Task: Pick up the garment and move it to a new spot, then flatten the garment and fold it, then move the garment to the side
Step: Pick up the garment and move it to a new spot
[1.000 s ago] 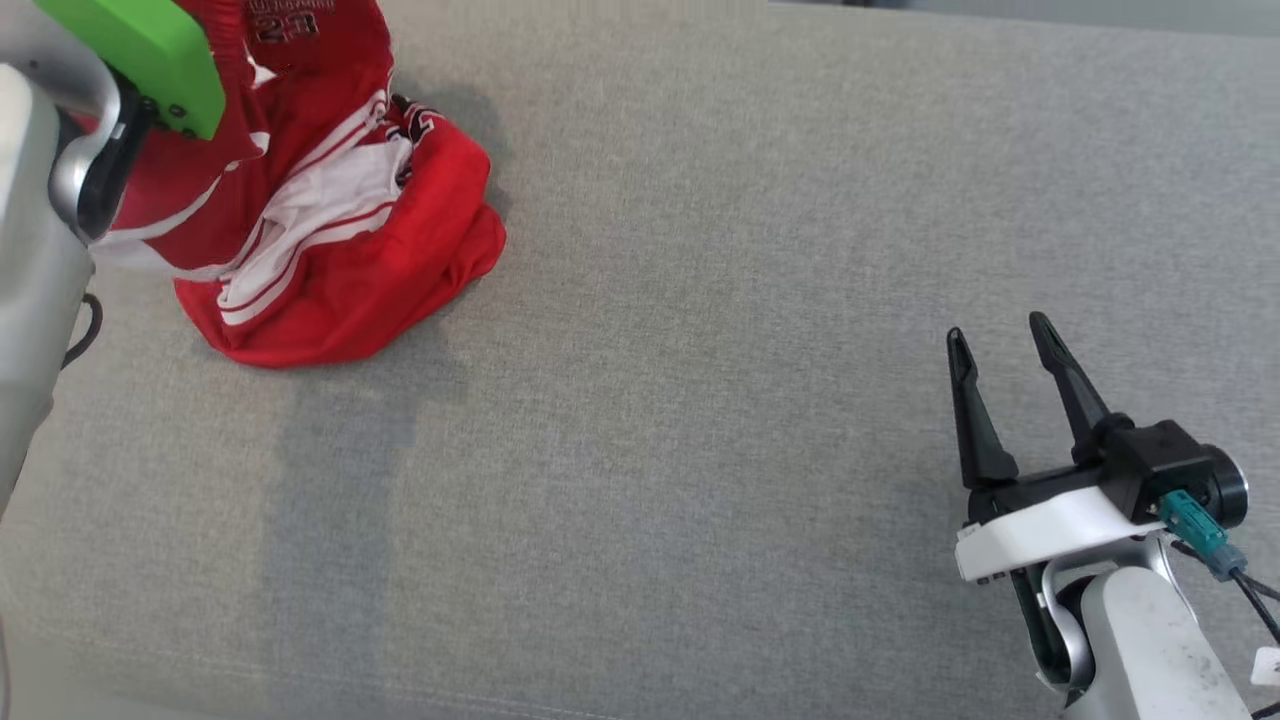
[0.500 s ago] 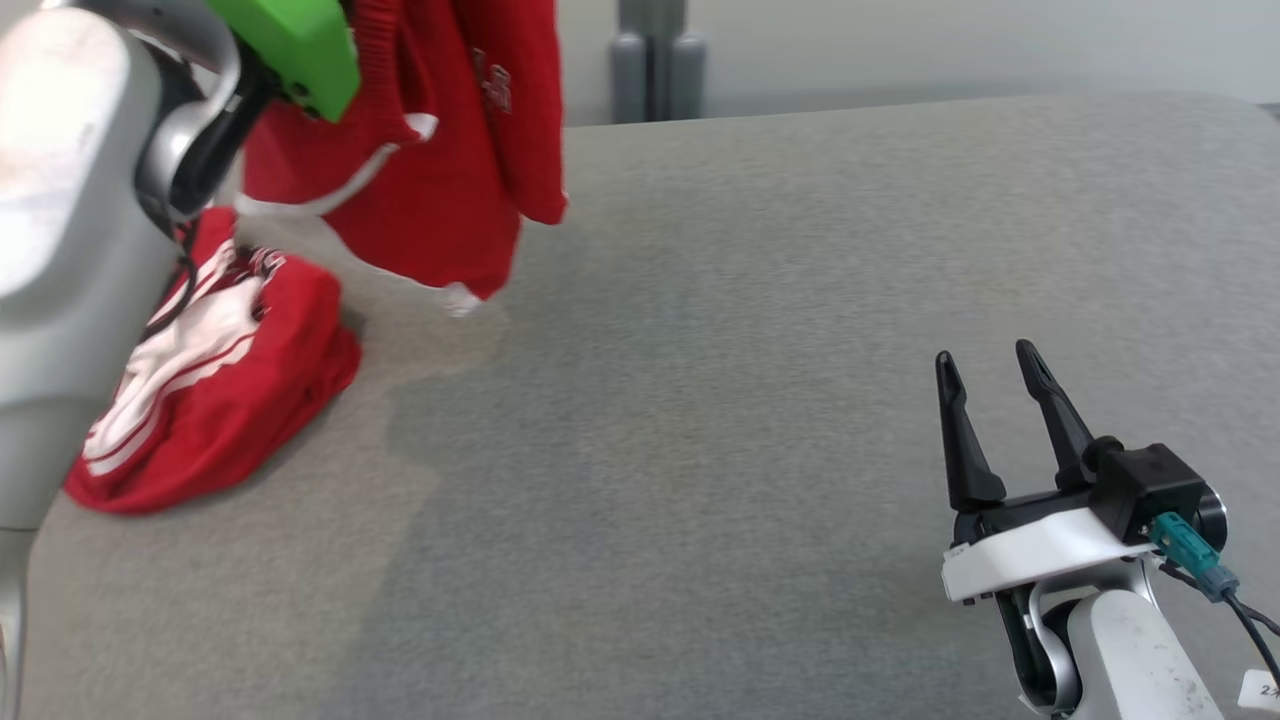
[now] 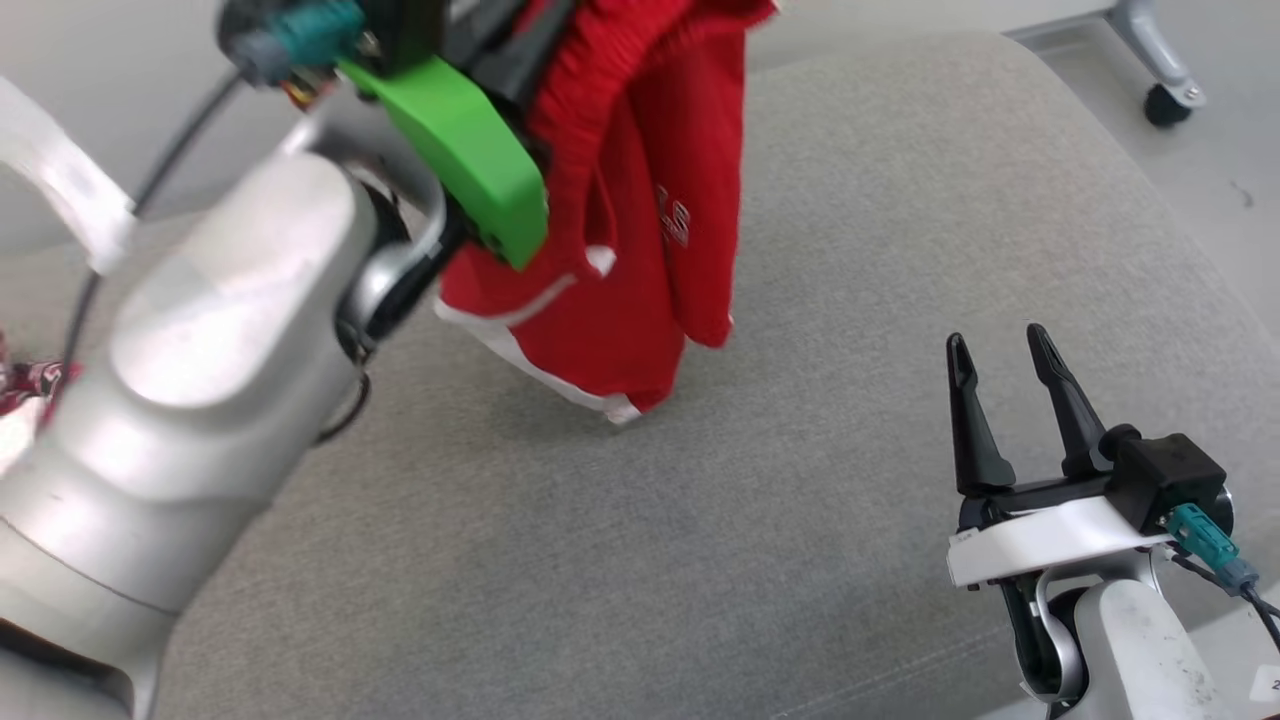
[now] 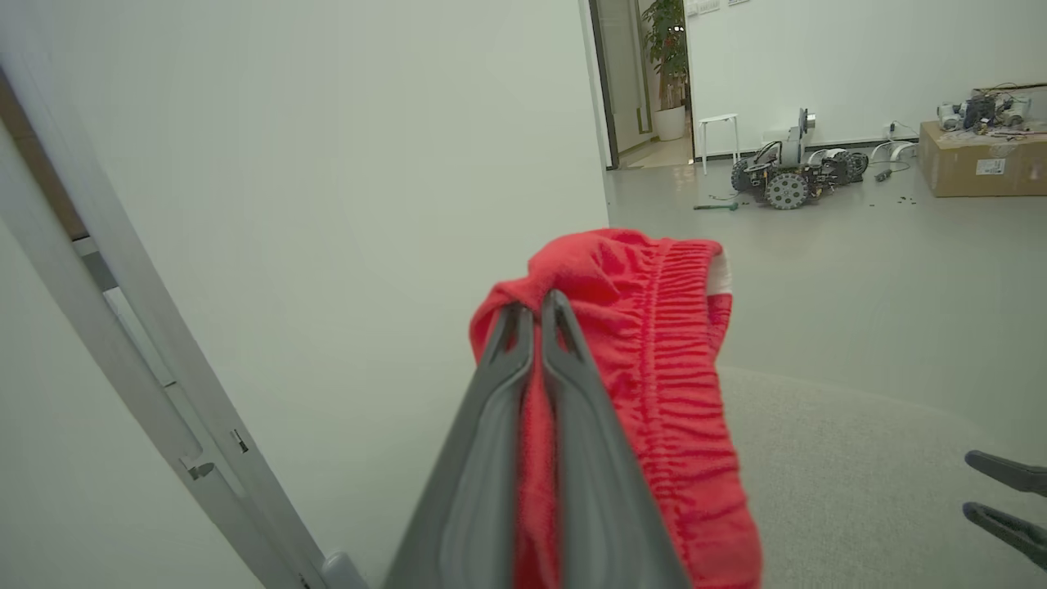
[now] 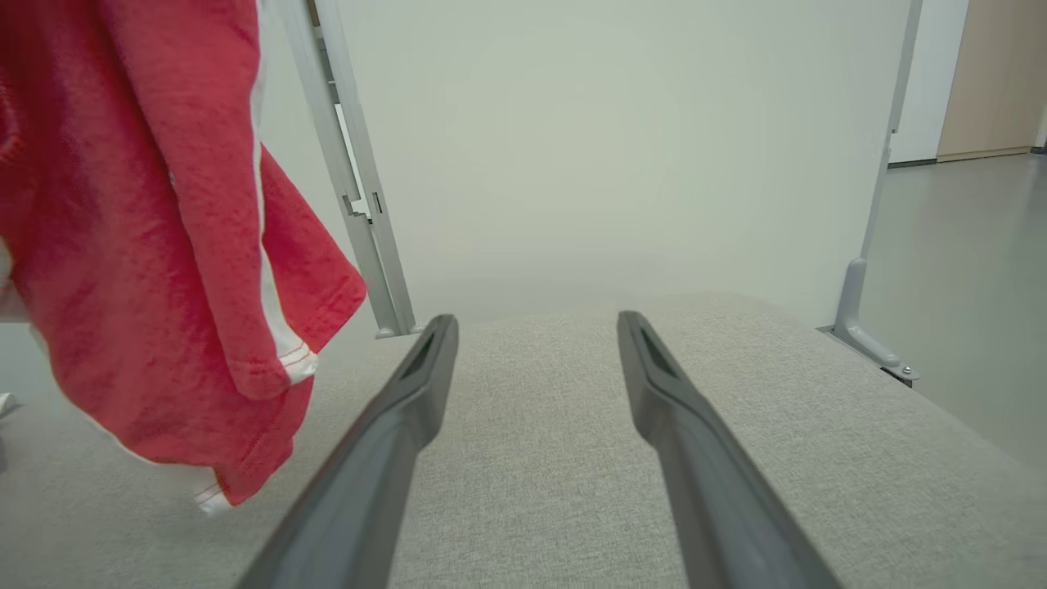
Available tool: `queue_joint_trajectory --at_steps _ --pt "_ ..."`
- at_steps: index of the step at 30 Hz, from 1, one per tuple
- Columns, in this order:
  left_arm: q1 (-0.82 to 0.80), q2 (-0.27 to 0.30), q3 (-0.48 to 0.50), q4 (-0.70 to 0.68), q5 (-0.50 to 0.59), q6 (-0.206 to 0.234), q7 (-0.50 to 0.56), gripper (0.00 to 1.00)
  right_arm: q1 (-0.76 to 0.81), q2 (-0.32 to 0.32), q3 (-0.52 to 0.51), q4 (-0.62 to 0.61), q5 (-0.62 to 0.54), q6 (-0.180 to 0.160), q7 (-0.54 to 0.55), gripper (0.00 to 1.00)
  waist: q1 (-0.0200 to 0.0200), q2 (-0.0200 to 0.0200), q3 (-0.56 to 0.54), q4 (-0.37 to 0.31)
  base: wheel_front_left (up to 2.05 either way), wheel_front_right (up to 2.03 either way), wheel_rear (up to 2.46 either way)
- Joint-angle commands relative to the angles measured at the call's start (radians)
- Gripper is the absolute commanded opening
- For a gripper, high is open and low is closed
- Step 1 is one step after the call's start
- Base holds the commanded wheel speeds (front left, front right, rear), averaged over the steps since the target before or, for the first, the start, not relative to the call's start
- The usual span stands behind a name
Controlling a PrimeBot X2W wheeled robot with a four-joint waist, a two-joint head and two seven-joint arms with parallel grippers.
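Observation:
A red garment [image 3: 640,250] with white trim and an elastic waistband hangs in the air above the grey table [image 3: 850,250]. My left gripper [image 4: 532,301] is shut on its bunched waistband [image 4: 654,343]; its lower hem dangles just over the table top. In the head view the left gripper [image 3: 520,40] with its green mount sits at the top, its tips buried in cloth. My right gripper [image 3: 995,340] is open at the lower right, nothing between its fingers, well to the right of the garment. The right wrist view has the garment [image 5: 147,245] hanging left of the open gripper [image 5: 536,319].
Another red and white garment [image 3: 20,385] peeks out at the far left behind my left arm. The table's rounded edge runs along the right, with a castor wheel [image 3: 1165,100] on the floor beyond. A metal frame post [image 5: 352,164] stands behind the table.
My left gripper has lifted the red garment off the pile and carried it rightward over the table. The head camera has swung too. The right gripper has moved too, staying open.

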Motion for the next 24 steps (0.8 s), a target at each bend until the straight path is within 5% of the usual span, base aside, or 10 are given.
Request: queue_joint_trajectory --at_steps 1,14,15,24 --pt "0.045 -0.003 -0.015 0.011 0.013 0.004 -0.015 0.00 -0.014 0.001 0.000 -0.004 0.005 0.000 0.000 1.00 0.0001 -0.0001 0.057 -0.042 0.00 0.00 0.00" --pt "0.300 -0.095 -0.119 0.334 0.069 -0.016 -0.224 0.04 -0.034 0.000 0.009 -0.012 -0.002 0.000 0.000 1.00 0.0001 -0.0001 0.173 -0.001 0.00 0.00 0.00" --pt "0.311 -0.105 -0.108 0.347 0.076 -0.013 -0.230 1.00 -0.031 0.000 0.012 -0.008 -0.006 0.000 0.000 1.00 0.0001 -0.0001 0.164 0.011 0.00 0.00 0.00" --pt "0.547 -0.132 0.163 0.164 0.205 0.105 -0.236 1.00 0.033 -0.001 0.044 0.028 -0.001 0.000 0.000 1.00 0.0001 -0.0001 0.014 0.138 0.00 0.00 0.00"
